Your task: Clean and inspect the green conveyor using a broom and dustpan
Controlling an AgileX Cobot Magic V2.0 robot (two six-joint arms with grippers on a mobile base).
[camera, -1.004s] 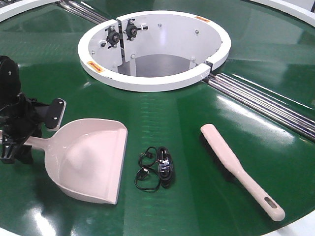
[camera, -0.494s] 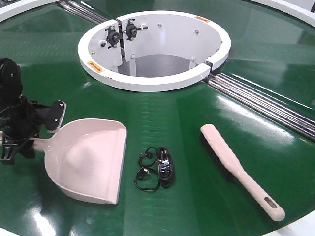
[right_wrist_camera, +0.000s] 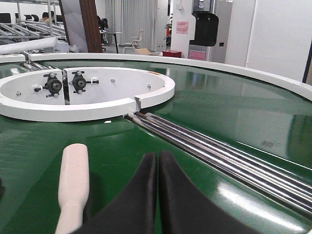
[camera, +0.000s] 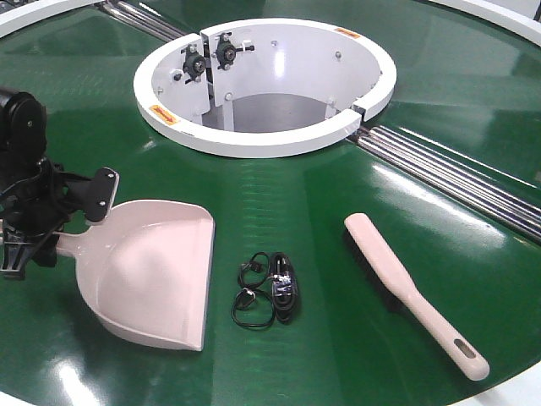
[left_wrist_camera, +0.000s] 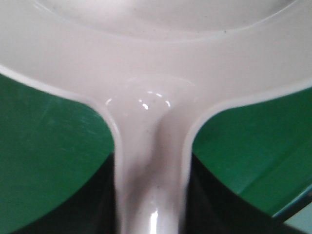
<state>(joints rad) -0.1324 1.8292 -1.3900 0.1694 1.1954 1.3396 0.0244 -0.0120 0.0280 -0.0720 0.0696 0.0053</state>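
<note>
Conveyor [camera: 321, 194] of glossy green belting is shown filling the front view, with ceiling lights mirrored in its surface. A white ring [camera: 254, 139] with a deep well is set into it at 12 o'clock, and two black fittings are bolted to the ring's inner wall. Steel rails [camera: 456, 178] are run from a gap in the ring toward 3 o'clock. Beyond the belt's white outer rim, a workshop room is made out in the right wrist view, with pale walls and a dark door frame. The furniture at 11 o'clock is too small to be told apart.

The belt is cut off at every edge of the front view, and the left arm is cropped at 9 o'clock. In the left wrist view the fingers are lost in shadow on either side of the handle.

The dustpan [camera: 152, 271], of pale pink plastic, is laid on the belt at 8 o'clock with its mouth turned toward 3 o'clock. Its handle is clamped in the left gripper [camera: 57, 230]. The broom [camera: 406, 288], a matching pink hand brush, is laid at 4 o'clock, untouched, with its slotted handle pointed to 5 o'clock. A coiled black cable [camera: 266, 292] is seen between the two at 6 o'clock. The right gripper [right_wrist_camera: 157, 185] is pressed closed on nothing, well away from the broom.
</note>
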